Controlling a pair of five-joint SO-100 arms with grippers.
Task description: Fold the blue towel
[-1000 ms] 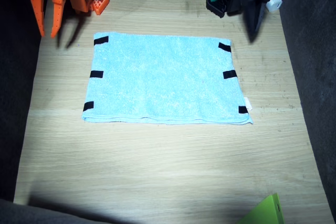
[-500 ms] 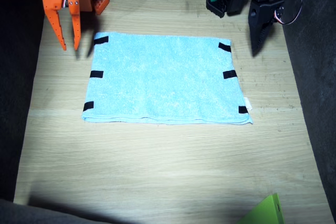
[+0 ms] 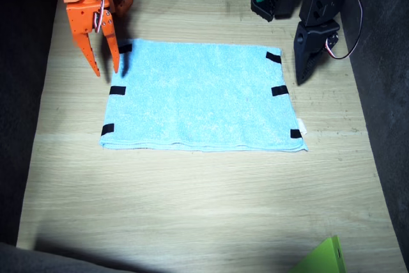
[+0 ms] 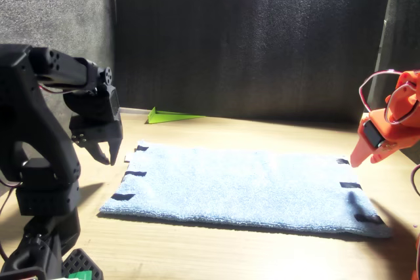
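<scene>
Turquoise towel [image 3: 201,96] lies flat mid-desk [image 3: 192,209], already doubled over, while the orange right gripper [image 3: 105,65], fingers spread wide, and the black left gripper [image 3: 301,71], opening unclear, hang above its far corners, seemingly ready to pinch them.

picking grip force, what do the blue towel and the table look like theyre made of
Blue towel: soft terry cloth by its nubby, matte pile; black tape strips along two edges look smooth. Table: pale wood or wood-look laminate, showing grain lines and a low sheen.
</scene>
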